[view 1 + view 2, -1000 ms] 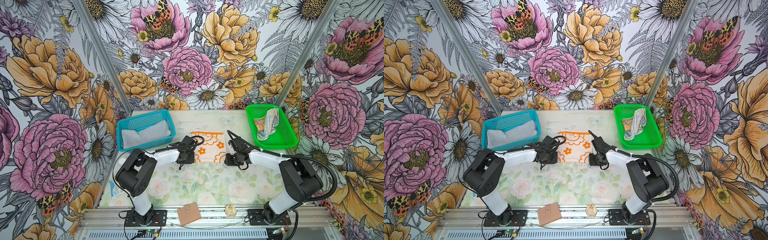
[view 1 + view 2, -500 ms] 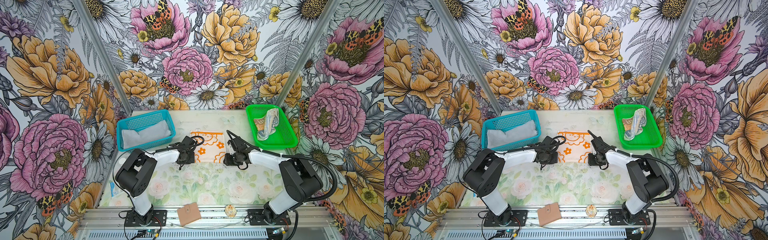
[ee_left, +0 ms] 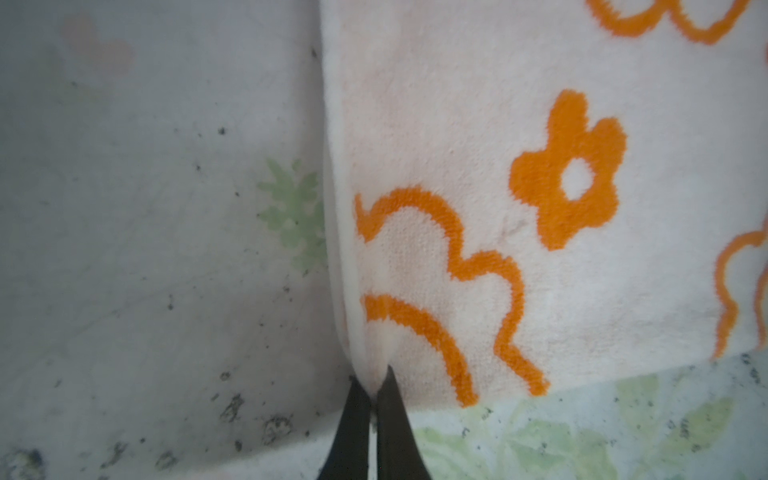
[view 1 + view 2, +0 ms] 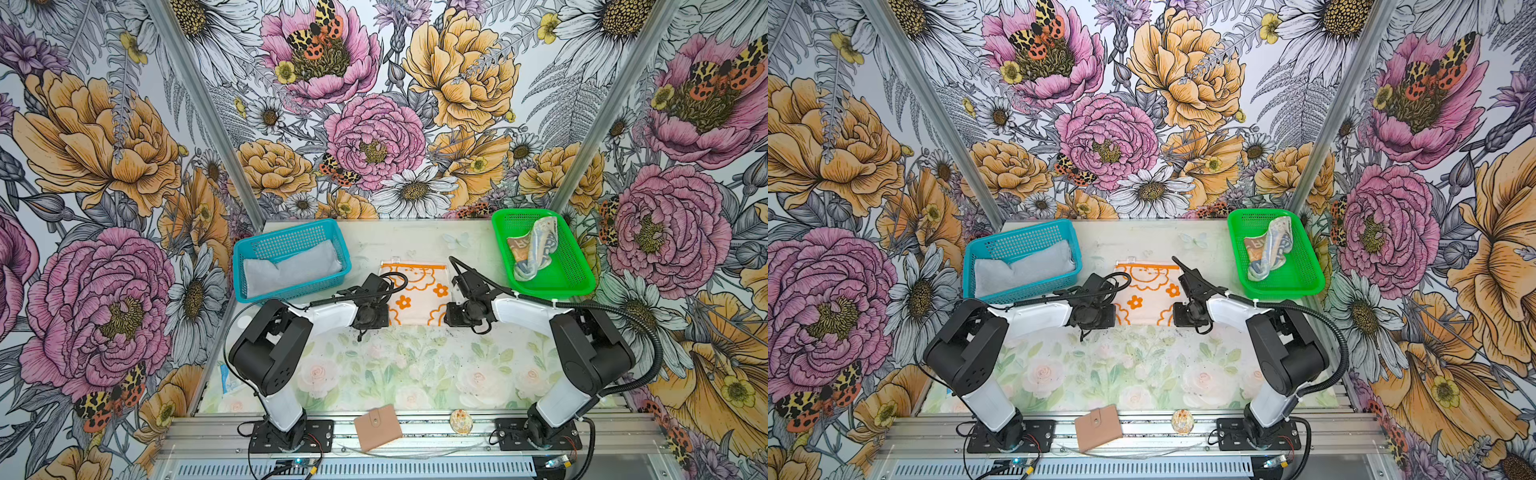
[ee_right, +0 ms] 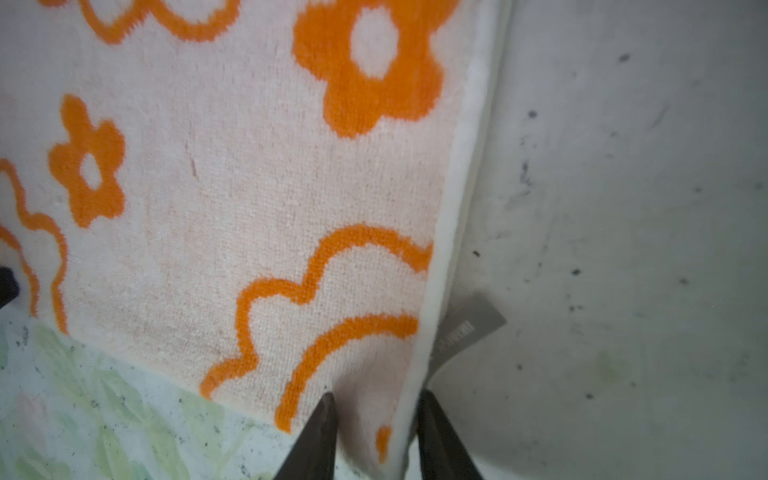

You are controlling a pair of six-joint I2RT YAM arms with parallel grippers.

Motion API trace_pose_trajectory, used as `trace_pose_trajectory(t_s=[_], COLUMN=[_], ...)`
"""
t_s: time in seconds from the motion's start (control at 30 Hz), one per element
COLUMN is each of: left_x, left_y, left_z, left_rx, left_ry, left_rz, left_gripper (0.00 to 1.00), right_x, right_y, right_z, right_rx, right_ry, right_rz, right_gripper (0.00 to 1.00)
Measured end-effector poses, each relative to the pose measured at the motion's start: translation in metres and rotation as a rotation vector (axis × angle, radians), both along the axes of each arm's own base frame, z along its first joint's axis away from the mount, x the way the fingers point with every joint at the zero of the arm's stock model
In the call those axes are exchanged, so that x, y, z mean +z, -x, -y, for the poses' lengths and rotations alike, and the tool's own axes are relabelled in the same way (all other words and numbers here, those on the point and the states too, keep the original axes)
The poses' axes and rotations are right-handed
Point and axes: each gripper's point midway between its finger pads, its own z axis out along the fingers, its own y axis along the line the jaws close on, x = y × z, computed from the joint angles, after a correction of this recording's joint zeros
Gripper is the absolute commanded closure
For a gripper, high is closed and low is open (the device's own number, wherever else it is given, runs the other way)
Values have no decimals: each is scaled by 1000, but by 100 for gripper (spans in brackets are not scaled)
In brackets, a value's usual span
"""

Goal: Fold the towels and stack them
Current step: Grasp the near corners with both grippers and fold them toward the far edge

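An orange-and-cream flowered towel lies flat mid-table. My left gripper is shut, pinching the hem at the towel's near left corner. At the near right corner my right gripper stands open, its jaws on either side of the towel's corner with fabric between them. A plain grey towel lies in the blue basket. A crumpled lettered towel lies in the green basket.
A tan wallet and a small round object sit on the front rail. A blue-white packet lies at the table's left edge. A grey label sticks out from under the towel's hem.
My left gripper has closed on the towel's corner. Both arms stay almost where they were, and the towel has not shifted.
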Motion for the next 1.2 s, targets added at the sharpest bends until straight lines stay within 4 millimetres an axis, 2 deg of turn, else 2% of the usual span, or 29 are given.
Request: trace_pose_trajectory(t_s=[0.03,0.2,0.33,0.43,0.53,0.67,0.77,0.83,1.0,1.1,1.2], left_x=[0,0,0,0,0,4,14,25,58,73,83], left_y=[0,1,3,11,30,62,81,85,80,65,45], left_z=[0,0,1,0,2,6,9,10,12,13,14], left_rx=[0,-2,-6,-13,-45,-98,-130,-135,-119,-95,-76], left_ry=[0,3,11,17,14,6,17,34,82,104,113], left_rz=[0,-2,-8,-17,-37,-66,-72,-61,-11,17,39], left_gripper=[100,100,100,100,100,100,100,100,100,100,100], right_x=[-1,-4,-4,-4,-4,-3,0,6,31,43,56], right_y=[0,3,5,15,32,66,84,90,85,73,52], right_z=[0,1,2,6,9,15,17,17,14,9,2], right_rx=[0,2,-6,-8,-12,-11,-20,-26,-39,-43,-45], right_ry=[1,3,-6,-13,-30,-63,-97,-118,-162,-163,-157], right_rz=[-3,-8,2,1,-10,-34,-51,-47,6,27,53], right_gripper=[72,100,100,100,100,100,100,100,100,100,100])
